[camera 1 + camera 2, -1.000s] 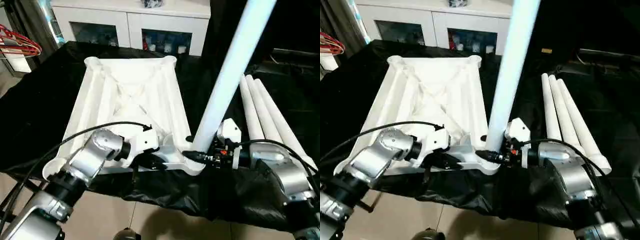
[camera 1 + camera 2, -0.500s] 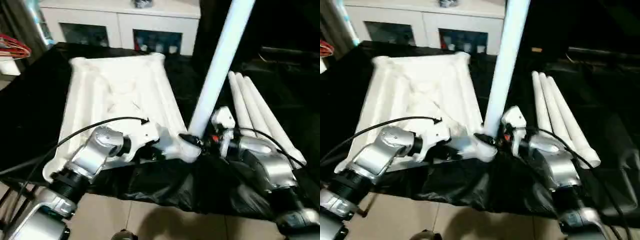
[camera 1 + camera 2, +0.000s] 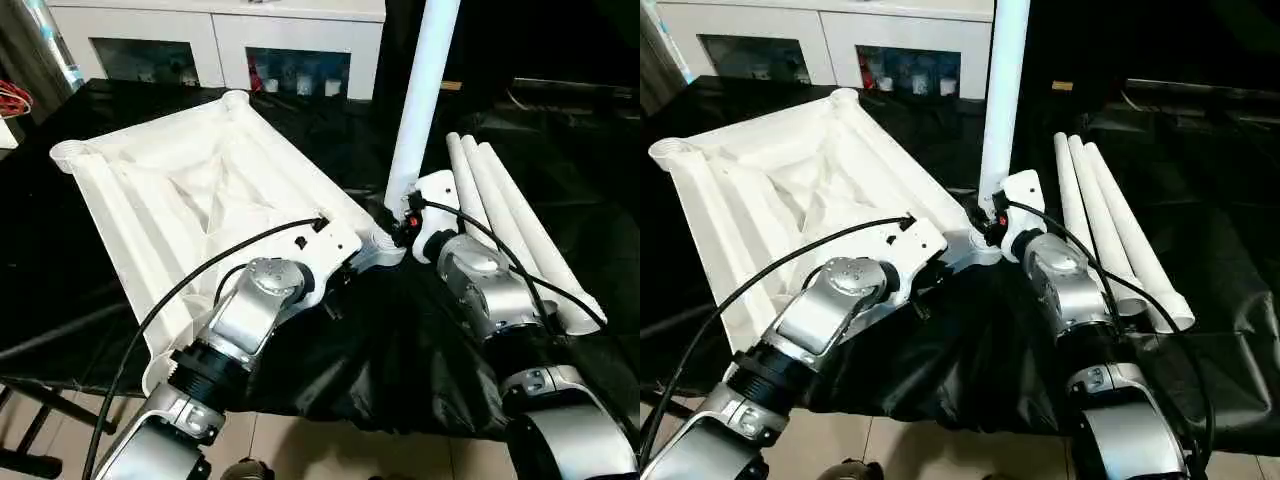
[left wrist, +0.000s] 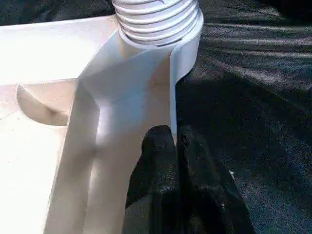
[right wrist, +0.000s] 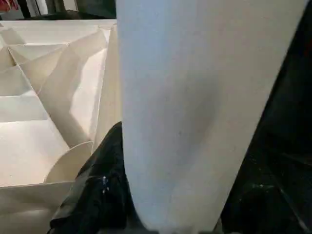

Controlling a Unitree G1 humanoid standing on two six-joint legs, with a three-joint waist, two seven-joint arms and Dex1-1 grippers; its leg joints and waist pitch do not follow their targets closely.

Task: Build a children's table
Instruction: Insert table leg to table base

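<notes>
A: Where the two silver forearms meet at frame centre, what does each pincer have?

B: Left pincer (image 4: 175, 146): fingers pressed together on the rim wall of the tabletop (image 3: 190, 200), just short of its near corner socket (image 3: 385, 245). Right pincer (image 3: 408, 222): about half spread, clamped round the upright leg (image 3: 420, 90) standing in that socket.

A: Tabletop position?

B: Ribbed underside up, skewed across the black-draped worktop (image 3: 560, 150), centre-left. Three spare legs (image 3: 510, 220) lie side by side at right. White cabinet (image 3: 215, 35) along the top edge.
</notes>
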